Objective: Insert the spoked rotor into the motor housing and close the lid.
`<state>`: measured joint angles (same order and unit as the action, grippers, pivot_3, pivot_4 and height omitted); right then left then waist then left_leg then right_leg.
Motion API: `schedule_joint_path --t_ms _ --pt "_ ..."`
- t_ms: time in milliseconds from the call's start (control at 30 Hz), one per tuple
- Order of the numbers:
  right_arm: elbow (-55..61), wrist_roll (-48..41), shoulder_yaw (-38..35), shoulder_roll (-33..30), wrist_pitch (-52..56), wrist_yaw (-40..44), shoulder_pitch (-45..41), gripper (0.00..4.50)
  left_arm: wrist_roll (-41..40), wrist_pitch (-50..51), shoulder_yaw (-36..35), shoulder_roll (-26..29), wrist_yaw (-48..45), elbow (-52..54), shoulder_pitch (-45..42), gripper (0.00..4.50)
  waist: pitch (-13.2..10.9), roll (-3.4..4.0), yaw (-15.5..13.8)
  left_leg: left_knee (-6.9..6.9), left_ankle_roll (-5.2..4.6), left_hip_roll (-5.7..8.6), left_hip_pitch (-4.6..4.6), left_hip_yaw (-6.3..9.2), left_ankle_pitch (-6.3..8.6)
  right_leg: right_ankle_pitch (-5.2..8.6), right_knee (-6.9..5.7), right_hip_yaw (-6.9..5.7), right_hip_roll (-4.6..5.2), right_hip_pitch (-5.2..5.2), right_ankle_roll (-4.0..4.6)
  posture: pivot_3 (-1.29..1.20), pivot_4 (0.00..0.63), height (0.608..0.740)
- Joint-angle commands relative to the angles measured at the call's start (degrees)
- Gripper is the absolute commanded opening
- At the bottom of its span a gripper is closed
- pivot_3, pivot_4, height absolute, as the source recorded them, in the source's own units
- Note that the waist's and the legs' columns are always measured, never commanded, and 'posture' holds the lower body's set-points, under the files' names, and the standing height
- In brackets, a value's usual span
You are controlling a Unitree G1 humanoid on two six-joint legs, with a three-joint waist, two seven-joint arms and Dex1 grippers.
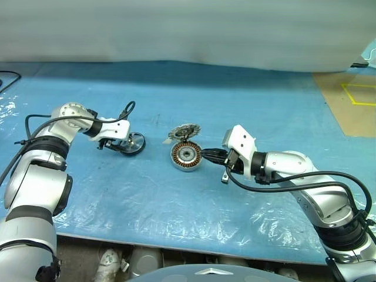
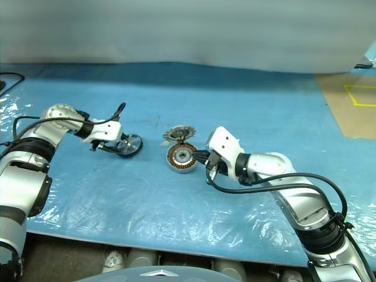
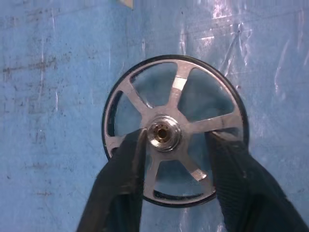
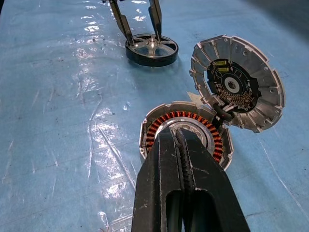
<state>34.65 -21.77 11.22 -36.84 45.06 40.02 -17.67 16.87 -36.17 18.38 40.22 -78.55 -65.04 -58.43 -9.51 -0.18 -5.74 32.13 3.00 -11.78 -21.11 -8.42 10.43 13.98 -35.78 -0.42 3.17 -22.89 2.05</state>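
The spoked rotor (image 1: 134, 143) lies on the blue table at the left. My left gripper (image 3: 176, 135) reaches down into it, open, with one finger (image 3: 125, 174) against the hub and the other a little off it, both between the spokes. The motor housing (image 1: 186, 155) sits mid-table, its copper windings (image 4: 159, 123) facing up. The lid (image 4: 236, 82) leans up behind the housing with its ribbed face and a dark circuit board showing, joined to the housing at the rim. My right gripper (image 1: 204, 155) is shut, its tips at the housing's right rim.
The table (image 1: 176, 223) is covered with crinkled blue plastic sheet. Its front edge runs close below my arms. A brown board (image 1: 352, 106) with yellow tape lies at the far right. A black cable (image 1: 6, 76) curls at the far left.
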Motion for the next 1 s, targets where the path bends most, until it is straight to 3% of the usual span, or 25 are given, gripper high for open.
schedule_joint_path --t_ms 33,267,433,500,700,867,1000 --pt "2.2 -0.4 -1.2 -0.1 -0.6 -0.3 -0.4 0.00 0.6 -0.2 0.4 -0.5 0.7 -1.0 0.6 1.03 0.0 0.02 0.0 0.00 0.00 0.00 0.02 0.00 0.00 0.00 -0.01 0.02 -0.01 0.00 0.00 0.00 0.150 0.740" --pt "0.9 0.3 -0.9 -0.1 -1.6 -0.2 -0.8 0.00 -1.0 0.6 -0.6 -0.7 0.0 -0.3 1.8 0.91 0.0 0.04 -0.1 0.03 0.00 0.01 0.03 0.00 0.00 0.00 -0.02 0.02 0.02 0.02 0.00 0.00 0.150 0.740" --pt "0.0 0.6 -1.5 -0.4 -2.4 -0.1 0.0 0.00 -9.4 4.3 -6.0 -0.7 -4.9 4.1 6.0 0.91 0.0 0.05 -0.1 0.03 0.00 0.01 0.04 -0.01 0.00 0.00 -0.04 0.02 0.02 0.02 0.00 0.00 0.150 0.740" --pt "-0.2 0.3 -2.6 -0.8 -2.5 0.0 0.5 0.00 -14.4 8.6 -8.6 -0.4 -8.7 9.0 9.0 0.91 0.0 0.04 -0.1 0.02 0.00 0.01 0.02 -0.01 0.00 0.00 -0.02 0.02 0.03 0.02 0.00 0.00 0.150 0.740" --pt "-1.5 -0.1 -5.4 -2.4 -2.5 0.5 1.1 0.00 -31.0 29.9 -13.6 0.1 -12.1 41.3 24.1 0.91 0.0 0.02 0.0 -0.04 0.00 -0.04 -0.16 -0.03 0.00 0.01 -0.03 -0.02 0.01 -0.18 0.03 0.00 0.150 0.740" --pt "-3.0 0.0 -5.8 -3.2 -2.5 1.7 -0.6 0.00 -34.6 38.8 -12.3 -3.1 -6.0 57.3 29.3 0.91 0.0 0.04 0.1 0.03 -0.01 -0.05 -0.21 -0.05 0.00 0.14 -0.02 -0.02 0.00 -0.20 0.26 0.00 0.150 0.740" --pt "-4.1 0.2 -5.8 -3.8 -2.6 2.4 -1.7 0.00 -32.9 41.3 -10.1 -7.1 -0.6 60.3 28.8 0.91 0.0 0.04 0.2 0.15 -0.02 -0.03 -0.19 -0.07 0.00 0.16 -0.02 0.03 0.01 -0.16 0.28 0.00 0.150 0.740"
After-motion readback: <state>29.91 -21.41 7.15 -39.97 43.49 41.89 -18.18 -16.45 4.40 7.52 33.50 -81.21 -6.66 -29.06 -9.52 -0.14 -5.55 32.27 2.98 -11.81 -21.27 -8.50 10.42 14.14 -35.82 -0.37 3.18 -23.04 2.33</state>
